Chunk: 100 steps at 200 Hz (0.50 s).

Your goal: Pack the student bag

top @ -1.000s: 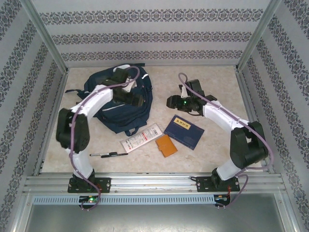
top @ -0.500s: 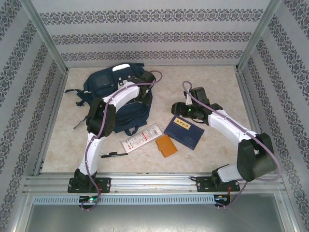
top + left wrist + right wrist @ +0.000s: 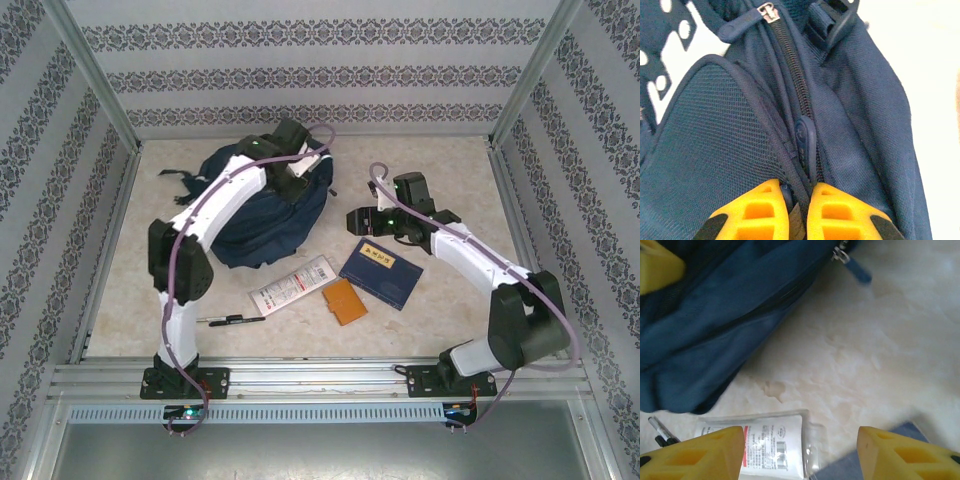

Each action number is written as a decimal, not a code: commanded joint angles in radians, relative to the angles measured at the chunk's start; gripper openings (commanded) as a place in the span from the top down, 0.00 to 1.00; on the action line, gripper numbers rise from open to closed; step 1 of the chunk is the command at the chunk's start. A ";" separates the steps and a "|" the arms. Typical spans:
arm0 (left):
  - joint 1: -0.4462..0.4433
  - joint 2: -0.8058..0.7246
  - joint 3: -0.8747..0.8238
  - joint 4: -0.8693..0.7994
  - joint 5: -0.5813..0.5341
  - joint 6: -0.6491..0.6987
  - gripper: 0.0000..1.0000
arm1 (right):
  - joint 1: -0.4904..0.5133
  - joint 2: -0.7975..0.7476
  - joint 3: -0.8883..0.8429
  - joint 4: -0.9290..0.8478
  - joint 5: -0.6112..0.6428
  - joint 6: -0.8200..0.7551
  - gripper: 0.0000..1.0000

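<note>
The left claw (image 3: pixel 797 189), wide open a second ago, has been closed on the zip seam (image 3: pixel 790 75) of the large navy-blue fabric backpack (image 3: pixel 255 220), far-left on the table (image 3: pixel 440 170). The right claw (image 3: pixel 799 436) is held open. Unzipping may follow.

Navy student bag (image 3: pixel 262 235) with white patches, in a slumped heap back left, zip apparently closed.

Two slim robot arms, the left arm (image 3: pixel 215 200) and the right arm (image 3: pixel 465 250), have white shells between black joint housings, each trailing a purple cable (image 3: pixel 178 262) and ending in yellow, hollow-ribbed plastic jaws.
</note>
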 commanded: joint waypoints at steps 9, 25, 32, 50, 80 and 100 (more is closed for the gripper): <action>0.001 -0.141 -0.039 0.038 0.107 0.209 1.00 | -0.017 0.094 0.085 0.073 -0.142 -0.160 0.39; 0.012 -0.162 -0.039 0.045 0.188 0.209 1.00 | -0.048 0.135 0.106 0.081 -0.202 -0.195 0.41; 0.016 -0.164 -0.035 0.046 0.203 0.198 1.00 | -0.061 0.146 0.106 0.097 -0.243 -0.205 0.42; 0.026 -0.164 -0.034 0.050 0.228 0.179 1.00 | -0.075 0.149 0.098 0.114 -0.355 -0.275 0.42; 0.027 -0.163 -0.039 0.059 0.278 0.140 1.00 | -0.077 0.123 0.017 0.190 -0.357 -0.354 0.39; 0.028 -0.166 -0.046 0.072 0.297 0.114 1.00 | -0.073 0.109 -0.060 0.337 -0.342 -0.328 0.49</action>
